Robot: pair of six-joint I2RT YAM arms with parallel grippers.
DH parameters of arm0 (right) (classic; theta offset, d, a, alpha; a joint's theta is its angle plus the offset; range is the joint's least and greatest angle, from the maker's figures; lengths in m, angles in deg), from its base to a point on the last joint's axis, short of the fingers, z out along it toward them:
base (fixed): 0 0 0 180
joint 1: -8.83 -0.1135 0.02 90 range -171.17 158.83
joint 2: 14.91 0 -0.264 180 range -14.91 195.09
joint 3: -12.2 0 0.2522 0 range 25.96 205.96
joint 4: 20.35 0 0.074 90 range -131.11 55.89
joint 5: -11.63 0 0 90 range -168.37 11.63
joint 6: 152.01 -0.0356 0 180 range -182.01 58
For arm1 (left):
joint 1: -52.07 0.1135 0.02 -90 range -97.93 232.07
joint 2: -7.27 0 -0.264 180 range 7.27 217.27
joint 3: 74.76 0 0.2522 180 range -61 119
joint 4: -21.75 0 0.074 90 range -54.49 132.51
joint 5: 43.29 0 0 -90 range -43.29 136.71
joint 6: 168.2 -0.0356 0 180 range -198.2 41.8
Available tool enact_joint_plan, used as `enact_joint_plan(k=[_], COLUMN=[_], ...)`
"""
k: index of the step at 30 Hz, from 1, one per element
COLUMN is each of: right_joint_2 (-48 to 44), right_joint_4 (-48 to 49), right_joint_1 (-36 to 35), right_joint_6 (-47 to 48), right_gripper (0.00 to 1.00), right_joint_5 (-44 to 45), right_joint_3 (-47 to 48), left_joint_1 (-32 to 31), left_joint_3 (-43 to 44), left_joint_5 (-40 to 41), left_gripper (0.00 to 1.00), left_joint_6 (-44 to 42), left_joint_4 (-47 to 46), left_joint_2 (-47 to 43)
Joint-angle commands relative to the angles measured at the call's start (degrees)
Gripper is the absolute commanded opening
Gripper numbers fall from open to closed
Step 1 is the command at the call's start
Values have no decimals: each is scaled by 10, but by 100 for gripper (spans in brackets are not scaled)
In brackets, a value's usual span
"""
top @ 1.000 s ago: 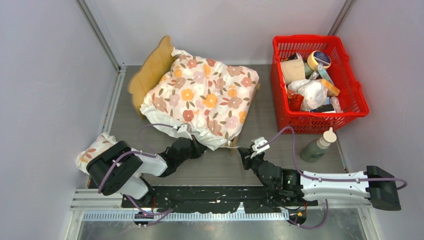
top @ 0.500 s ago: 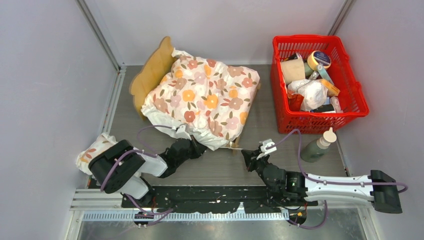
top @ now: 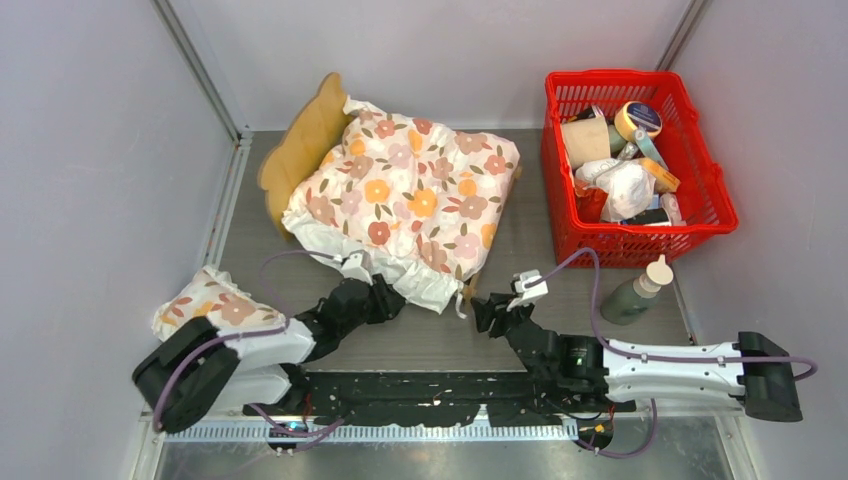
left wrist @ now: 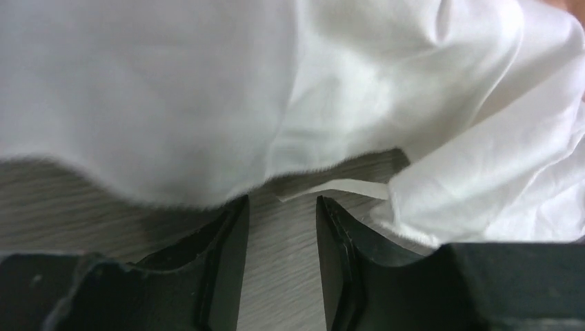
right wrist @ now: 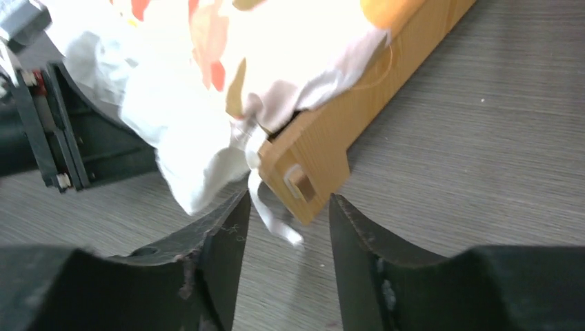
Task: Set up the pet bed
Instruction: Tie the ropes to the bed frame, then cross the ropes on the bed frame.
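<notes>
As the left gripper [top: 389, 296] and right gripper [top: 486, 313] are sitting beside the pet bed [top: 300, 140], their jaws are standing apart, holding nothing.

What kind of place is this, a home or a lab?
Likely a robot test booth: bare grey walls, two arms bolted at the table edge, and a red basket of mixed props.

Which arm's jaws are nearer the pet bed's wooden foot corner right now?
Right. The right jaws stand open just short of the pet bed corner. The left jaws are farther left, open at the white overhanging edge of the floral cushion.
</notes>
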Motion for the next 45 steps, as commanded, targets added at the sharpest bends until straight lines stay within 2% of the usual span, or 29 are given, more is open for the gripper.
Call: enact_joint_plan(k=[1, 5, 7, 8, 10, 13, 17, 20, 24, 28, 31, 35, 38, 40, 42, 45], right_joint_2=[-20, -3, 22, 37, 58, 77, 94, 102, 112, 106, 96, 102, 106, 105, 106, 115], right_joint_4=[-67, -88, -117, -146, -176, -195, -224, -226, -232, -232, -216, -219, -229, -230, -230, -230], right_joint_1=[-3, -2, -2, 1, 24, 97, 144, 162, 182, 192, 194, 194, 194, 196, 201, 218], right_joint_6=[-46, -54, -70, -81, -104, -114, -107, -88, -75, -63, -50, -60, -70, -75, -75, -57], right_gripper=[55, 60, 64, 65, 68, 69, 73, 76, 77, 78, 78, 80, 81, 81, 81, 82], right_joint_5=[13, 13, 41, 52, 60, 3, -23, -53, -86, -103, -129, -150, -159, -155, -151, -152], right_joint_3=[64, 106, 140, 152, 181, 210, 234, 244, 250, 248, 242, 231, 219, 212, 210, 223], left_joint_1=[2, 3, 7, 15, 50, 145, 265, 343, 423, 462, 486, 519, 527, 530, 532, 532], left_joint_3=[3, 46, 65, 77, 116, 226, 388, 478, 557, 577, 607, 663, 673, 673, 673, 671], left_joint_5=[67, 169, 221, 234, 236, 146, 88, 48, -19, -68, -71, -113, -126, -139, -159, -153], left_gripper=[46, 53, 58, 63, 69, 72, 75, 79, 84, 84, 83, 80, 78, 72, 57, 25], left_joint_6=[-26, -64, -116, -171, -240, -358, -451, -482, -500, -525, -536, -527, -540, -544, -538, -522], left_joint_4=[243, 392, 414, 412, 425, 463, 555, 573, 577, 521, 493, 500, 486, 473, 469, 481], left_joint_2=[-124, -256, -313, -337, -369, -375, -295, -220, -119, -39, 23, 100, 129, 140, 147, 141])
